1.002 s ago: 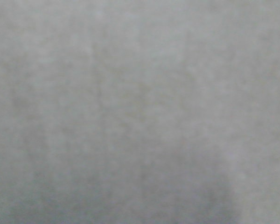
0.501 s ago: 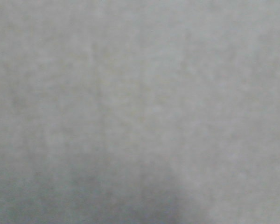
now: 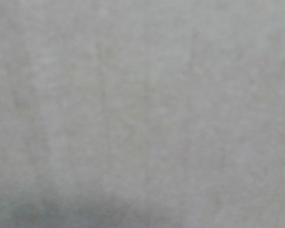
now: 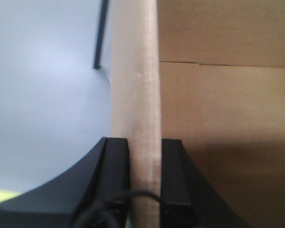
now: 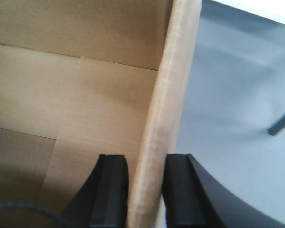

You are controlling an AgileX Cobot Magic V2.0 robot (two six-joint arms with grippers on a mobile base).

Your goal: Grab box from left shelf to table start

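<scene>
Grey blur is filling front cam, possibly blocked; I'm seeing left gripper (image 4: 145, 142) and right gripper (image 5: 147, 159) each clamping box (image 4: 228, 104) walls.

text: none legible | labels: none | numbers: none

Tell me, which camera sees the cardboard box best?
The right wrist view: the box fills most of it, showing its inside and the wall pinched in the right claw. The left wrist view shows less inside, with a wall pinched in the left claw. The front view is only grey blur.
</scene>
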